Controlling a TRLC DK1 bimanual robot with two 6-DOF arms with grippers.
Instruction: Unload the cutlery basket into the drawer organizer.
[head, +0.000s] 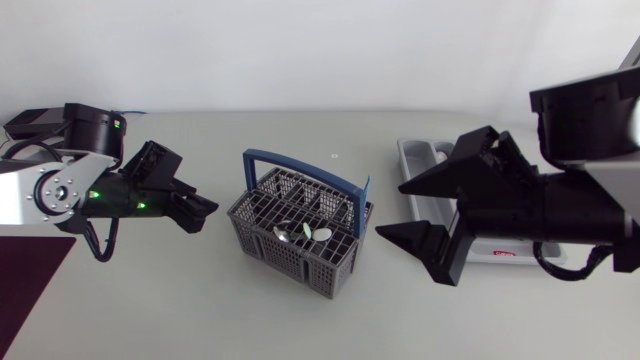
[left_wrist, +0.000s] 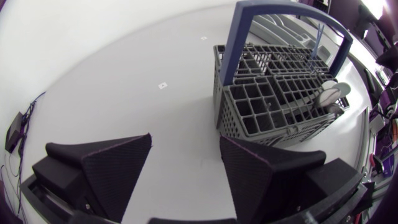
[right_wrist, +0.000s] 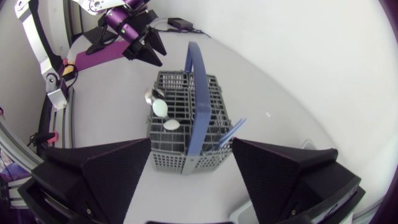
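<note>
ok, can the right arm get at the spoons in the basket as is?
Likely yes. Right arm hangs beside the basket, jaws open; the spoons stand clear of the blue handle, nothing over them.

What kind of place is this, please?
Probably a robot test bench: a grey plastic cutlery basket with blue handle and a pale grey organizer tray on a plain white table.

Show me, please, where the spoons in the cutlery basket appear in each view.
Head view: spoons at the picture's middle, inside the basket.
Left wrist view: spoons ahead of the left hand, at the basket's far corner.
Right wrist view: spoons ahead of the right hand, beside the blue handle.
Shared landmark: the basket's blue handle.
</note>
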